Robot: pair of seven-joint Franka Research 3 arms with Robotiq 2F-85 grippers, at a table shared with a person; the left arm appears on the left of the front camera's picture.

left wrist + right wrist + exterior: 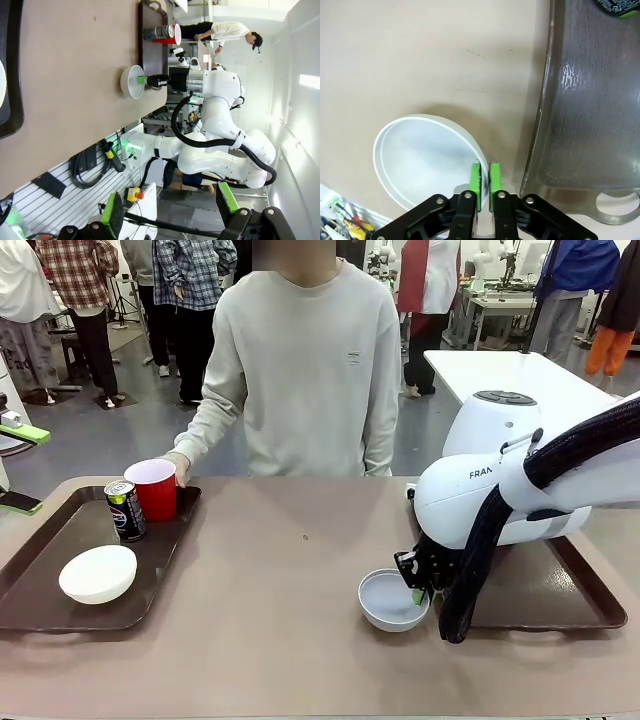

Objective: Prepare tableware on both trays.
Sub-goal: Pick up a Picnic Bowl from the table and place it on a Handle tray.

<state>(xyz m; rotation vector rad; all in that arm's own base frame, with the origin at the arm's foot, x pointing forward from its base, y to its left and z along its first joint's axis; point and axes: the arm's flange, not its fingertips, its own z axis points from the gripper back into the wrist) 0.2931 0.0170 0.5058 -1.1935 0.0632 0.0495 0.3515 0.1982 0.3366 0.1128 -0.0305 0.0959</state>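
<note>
The right gripper (484,182) pinches the rim of a white bowl (392,598) with its fingers, the bowl resting on the tabletop (280,610) just beside the right tray (590,125). With so thin a rim hold, the bowl could tip or slip, or catch the tray's raised edge when lifted across. The left gripper (170,210) hangs spread; the left tray (40,585) already carries a bowl (98,573), a soda can (125,510) and a red cup (155,488) in the person's hand (180,468).

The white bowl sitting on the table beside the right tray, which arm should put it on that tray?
The right arm. Its pincer is shut on the bowl rim, beside the right tray. The left pincer hangs open, well off from it.
</note>
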